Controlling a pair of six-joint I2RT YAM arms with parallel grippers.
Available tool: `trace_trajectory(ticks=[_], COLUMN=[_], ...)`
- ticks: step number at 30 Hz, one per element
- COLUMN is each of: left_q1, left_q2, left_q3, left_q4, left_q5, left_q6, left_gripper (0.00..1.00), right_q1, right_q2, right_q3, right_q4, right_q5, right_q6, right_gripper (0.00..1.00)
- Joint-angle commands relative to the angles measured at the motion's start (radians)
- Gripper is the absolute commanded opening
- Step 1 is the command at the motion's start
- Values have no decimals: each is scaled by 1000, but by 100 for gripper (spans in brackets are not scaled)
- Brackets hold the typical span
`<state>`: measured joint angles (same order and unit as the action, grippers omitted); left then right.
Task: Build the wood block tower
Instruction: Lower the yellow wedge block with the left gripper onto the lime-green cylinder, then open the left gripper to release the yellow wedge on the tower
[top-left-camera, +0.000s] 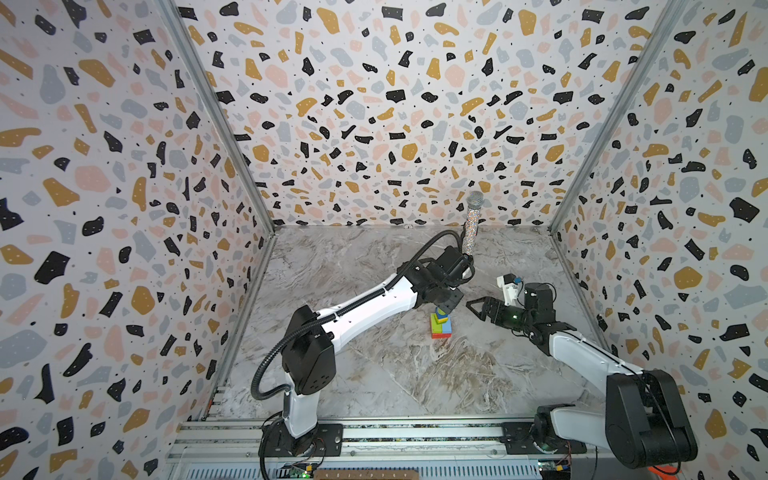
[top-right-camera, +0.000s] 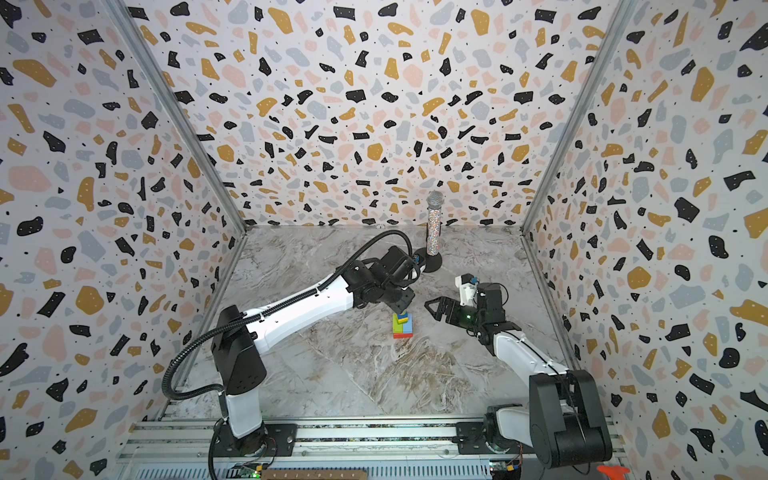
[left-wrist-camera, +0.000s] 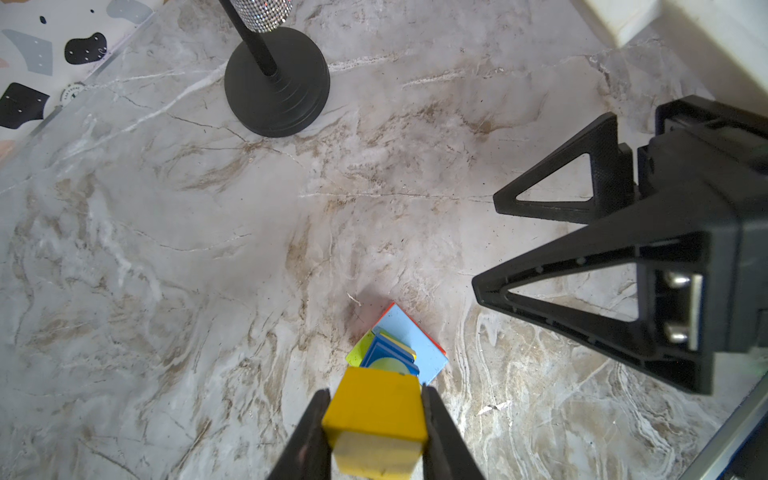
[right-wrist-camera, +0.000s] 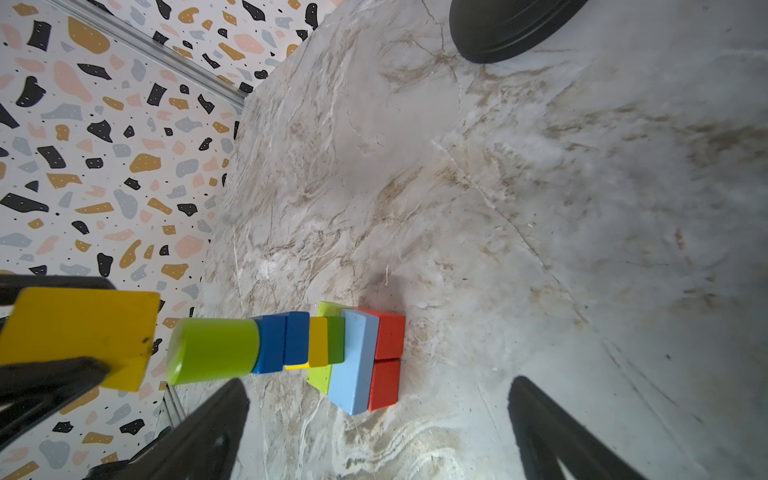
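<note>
The left gripper (left-wrist-camera: 376, 399), reaching in from the left of the marble-patterned desk (top-left-camera: 374, 365), is closed tight on a yellow block (right-wrist-camera: 79, 328), pinching it by two opposite sides. It holds the block directly over the tower (top-left-camera: 441, 326), which stands near the middle of the desk in both top views. In the right wrist view a sliver of wall shows between the yellow block and the lime green cylinder (right-wrist-camera: 214, 351) that tops the column, so the two look just apart. Below the cylinder come two dark blue blocks, a yellow and a green piece, a light blue brick and two red bricks (right-wrist-camera: 386, 361) side by side on the desk. A glittery microphone (top-right-camera: 433, 226) on a round black base stands upright near the back wall, behind the tower. To the right, the right gripper (left-wrist-camera: 484, 245) hangs near the tower with its jaws spread wide and nothing between them, pointing toward the column without touching it.
</note>
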<state>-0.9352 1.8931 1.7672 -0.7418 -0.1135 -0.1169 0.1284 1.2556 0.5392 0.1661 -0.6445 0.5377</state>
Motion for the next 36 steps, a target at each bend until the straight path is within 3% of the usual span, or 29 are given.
trace_trajectory(ticks=[1, 18, 36], left_q1=[-8, -12, -11], left_q2=[14, 15, 21], left_q3=[23, 36, 61], left_q4=[-4, -17, -28], left_q5=[-1, -18, -29], left_q6=[-6, -5, -3], left_gripper=[32, 35, 54], right_q1=[0, 0, 1], right_q2=[-14, -12, -9], right_q3=[-4, -6, -2], right_q4=[9, 12, 13], right_q5=[-17, -17, -20], right_q6=[2, 5, 4], right_gripper=[99, 99, 99])
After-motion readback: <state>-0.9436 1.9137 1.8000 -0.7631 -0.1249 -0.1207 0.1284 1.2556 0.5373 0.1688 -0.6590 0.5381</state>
